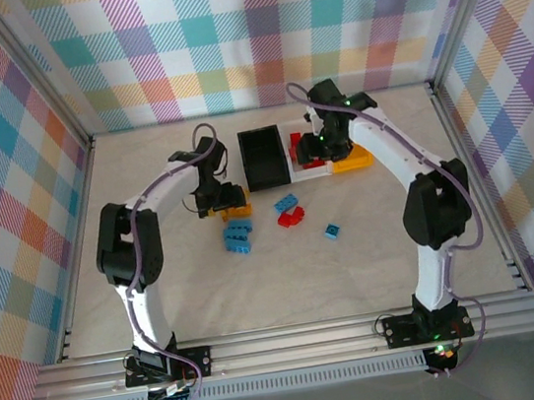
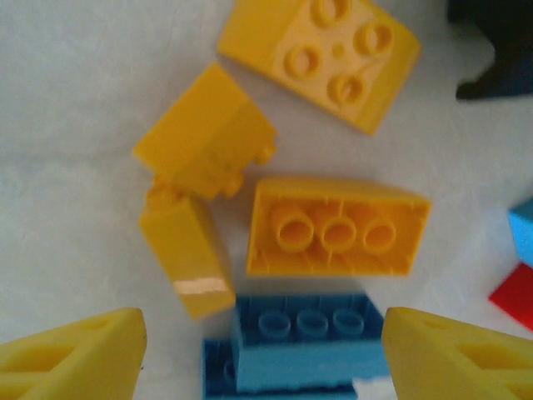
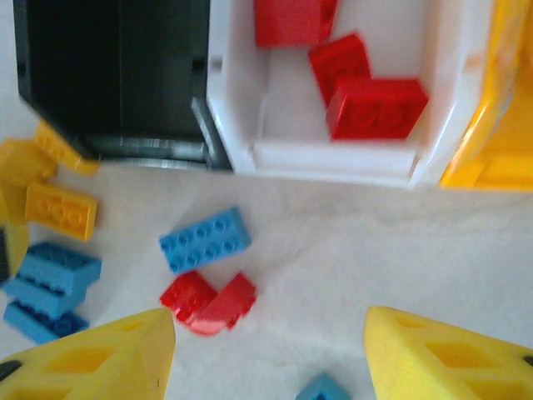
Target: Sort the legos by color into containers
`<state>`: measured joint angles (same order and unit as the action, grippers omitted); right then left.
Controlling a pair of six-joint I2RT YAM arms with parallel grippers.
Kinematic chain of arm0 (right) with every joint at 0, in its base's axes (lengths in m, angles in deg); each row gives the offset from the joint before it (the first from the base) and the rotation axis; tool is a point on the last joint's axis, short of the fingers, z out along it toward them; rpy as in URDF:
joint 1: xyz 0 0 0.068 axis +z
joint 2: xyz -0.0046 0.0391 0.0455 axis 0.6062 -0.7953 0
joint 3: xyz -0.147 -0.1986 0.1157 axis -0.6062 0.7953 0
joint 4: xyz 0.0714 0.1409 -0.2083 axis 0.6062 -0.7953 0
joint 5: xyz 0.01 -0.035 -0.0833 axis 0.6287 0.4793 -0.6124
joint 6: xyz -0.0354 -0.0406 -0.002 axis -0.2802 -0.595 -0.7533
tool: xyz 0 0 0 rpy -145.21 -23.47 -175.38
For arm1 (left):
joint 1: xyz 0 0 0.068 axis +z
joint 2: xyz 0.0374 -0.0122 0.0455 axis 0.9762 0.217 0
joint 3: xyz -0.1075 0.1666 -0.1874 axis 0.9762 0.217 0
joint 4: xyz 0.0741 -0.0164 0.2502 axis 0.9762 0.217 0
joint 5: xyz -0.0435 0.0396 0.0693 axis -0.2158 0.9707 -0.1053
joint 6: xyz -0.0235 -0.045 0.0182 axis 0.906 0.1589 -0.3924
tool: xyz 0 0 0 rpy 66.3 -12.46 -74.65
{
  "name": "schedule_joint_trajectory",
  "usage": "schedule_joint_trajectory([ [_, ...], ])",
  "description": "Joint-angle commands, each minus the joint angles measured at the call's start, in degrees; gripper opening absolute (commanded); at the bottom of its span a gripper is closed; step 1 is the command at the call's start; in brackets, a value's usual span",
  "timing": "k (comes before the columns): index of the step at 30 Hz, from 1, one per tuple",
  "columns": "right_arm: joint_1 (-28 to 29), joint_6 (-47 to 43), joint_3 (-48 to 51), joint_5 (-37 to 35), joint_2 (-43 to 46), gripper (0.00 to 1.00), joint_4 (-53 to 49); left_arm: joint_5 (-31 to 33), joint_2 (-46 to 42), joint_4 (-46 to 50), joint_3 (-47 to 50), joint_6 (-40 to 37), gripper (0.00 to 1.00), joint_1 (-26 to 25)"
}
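- Left gripper (image 2: 262, 354) hangs open and empty over a blue studded plastic brick (image 2: 304, 337) beside four orange-yellow bricks (image 2: 337, 227).
- Right gripper (image 3: 271, 350), jaws apart and empty, faces the white plastic bin (image 3: 333, 157) holding red bricks (image 3: 375, 108).
- Black bin (image 3: 117, 75) and orange-yellow bin (image 3: 500, 125) flank it.

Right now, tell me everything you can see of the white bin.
The white bin is a glossy plastic open-top rectangle, standing upright on the table, middle of the row, its walls against the black bin on one side and the orange-yellow bin on the other. At least three red bricks lie inside.
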<state>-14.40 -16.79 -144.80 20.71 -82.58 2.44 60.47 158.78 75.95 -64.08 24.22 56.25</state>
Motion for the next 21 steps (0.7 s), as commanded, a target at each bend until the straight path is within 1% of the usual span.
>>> schedule_joint_trajectory([
  [1,-0.1,0.9,5.3,2.5,1.5,0.62,1.1,1.7,2.4,0.6,-3.6,-1.4,0.70,0.7],
  [3,-0.2,0.9,6.6,2.6,2.0,0.62,1.2,2.2,3.4,1.2,-4.4,-1.3,0.64,1.1],
  [5,-0.1,0.9,7.2,3.1,2.0,0.62,1.1,2.7,3.8,1.7,-4.6,-1.1,0.60,1.4],
  [16,-0.1,1.5,9.0,4.7,0.4,0.62,2.2,3.5,2.5,2.0,-2.8,0.0,0.59,3.1],
  [21,-0.1,1.7,8.6,4.9,-0.3,0.62,2.2,3.5,2.7,1.7,-2.0,0.3,0.50,3.3],
])
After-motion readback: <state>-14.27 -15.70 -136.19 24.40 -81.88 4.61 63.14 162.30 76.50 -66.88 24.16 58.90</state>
